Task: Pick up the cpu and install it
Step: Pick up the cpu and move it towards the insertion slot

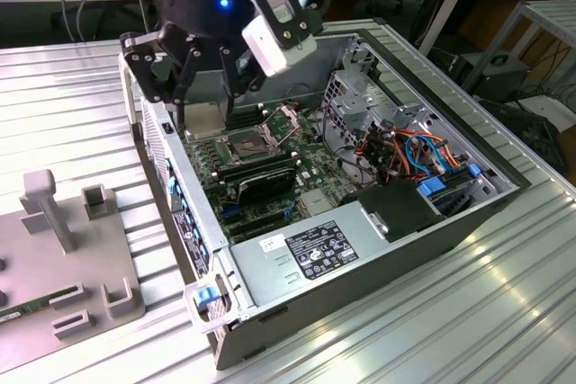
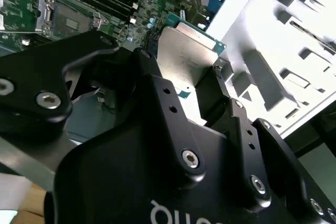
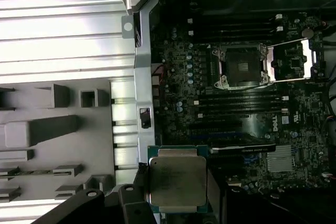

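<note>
Jaws pinch the cpu (image 3: 177,181) by two opposite edges, narrowed to the chip's own width. Its dull metal lid faces up toward the first wrist view, and a thin green rim shows around it. The chip hangs clear of everything, just inside the wall of the open computer case (image 1: 360,249) and above the edge of the motherboard (image 3: 210,103).

Well apart from the jaws the socket (image 3: 240,66) lies open, with its hinged metal frame (image 3: 289,61) swung back beside it. The long memory sticks (image 3: 236,100) lie between the socket and the jaws. On the jaws' other side, outside the case, a grey fixture plate (image 1: 54,258) sits on the ribbed bench (image 1: 504,312).

From where I stand the chip looks light, thin and quite stiff, so weight should be no trouble. The smooth lid looks slippery, though, and the hidden underside is likely the delicate face. The edges are therefore the right place to hold it, as they are held now, with only modest squeeze. A tilted or skewed chip could, I think, harm the socket's fine contacts, so it needs to be kept flat and square.
</note>
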Tool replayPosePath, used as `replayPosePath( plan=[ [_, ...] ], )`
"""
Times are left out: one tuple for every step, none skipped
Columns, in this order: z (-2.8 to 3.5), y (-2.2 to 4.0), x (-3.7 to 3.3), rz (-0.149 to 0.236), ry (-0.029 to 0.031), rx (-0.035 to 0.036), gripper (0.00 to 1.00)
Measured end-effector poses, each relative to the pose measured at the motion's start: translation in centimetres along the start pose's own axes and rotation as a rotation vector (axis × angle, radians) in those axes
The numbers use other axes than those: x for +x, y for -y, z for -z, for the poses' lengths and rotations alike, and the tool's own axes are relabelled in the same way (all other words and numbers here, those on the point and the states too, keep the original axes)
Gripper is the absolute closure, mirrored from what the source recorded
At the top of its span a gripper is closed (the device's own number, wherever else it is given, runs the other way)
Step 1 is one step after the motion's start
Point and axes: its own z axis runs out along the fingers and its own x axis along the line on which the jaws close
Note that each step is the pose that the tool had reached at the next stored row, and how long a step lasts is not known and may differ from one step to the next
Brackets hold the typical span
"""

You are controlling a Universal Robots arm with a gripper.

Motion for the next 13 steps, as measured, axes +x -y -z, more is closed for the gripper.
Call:
replayPosePath(
  plan=[
    [-0.01,-0.03,-0.42,0.0,0.0001,-0.0001,0.46],
    [-0.01,-0.05,-0.81,0.0,0.0,0.0001,0.46],
    [-0.01,-0.07,-1.12,0.0,-0.0001,0.0001,0.46],
    [-0.02,-0.1,-1.49,0.0,0.0,0.0001,0.46],
    [-0.02,-0.12,-1.81,0.0,-0.0001,0.0002,0.46],
    [-0.03,-0.13,-2.12,0.0,0.0,0.0,0.46],
    [-0.04,-0.16,-2.47,0.0,0.0,0.0,0.46],
    [-0.04,-0.18,-2.82,0.0,0.0,0.0,0.46],
    [-0.05,-0.22,-3.35,0.0,0.0,0.0,0.46],
    [-0.05,-0.23,-3.59,0.0,0.0,0.0,0.46],
    [-0.06,-0.25,-3.97,0.0,0.0,0.0,0.46],
    [-0.07,-0.28,-4.34,0.0,0.0,0.0,0.46],
    [-0.07,-0.29,-4.61,0.0,0.0,0.0,0.46]
  ],
)
